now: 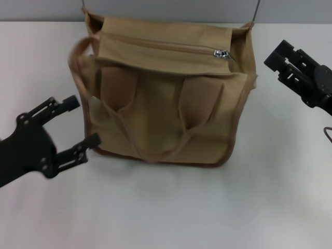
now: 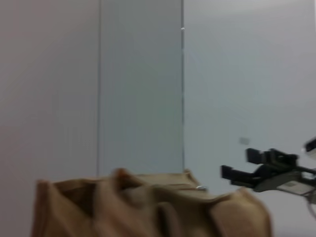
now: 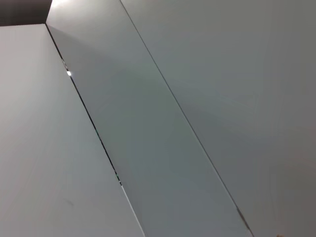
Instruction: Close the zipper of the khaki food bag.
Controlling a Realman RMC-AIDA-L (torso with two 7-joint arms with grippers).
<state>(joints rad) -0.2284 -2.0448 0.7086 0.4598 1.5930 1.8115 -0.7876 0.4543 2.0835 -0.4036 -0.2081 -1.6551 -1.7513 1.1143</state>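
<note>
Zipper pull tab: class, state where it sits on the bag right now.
In the head view, the silver pull tab sits at the right end of the zipper, on the khaki food bag's top panel, nearest the right gripper.

We note both grippers, left gripper (image 1: 77, 123) and right gripper (image 1: 277, 58), matte black, with angular two-pronged fingers and visible screw holes.
</note>
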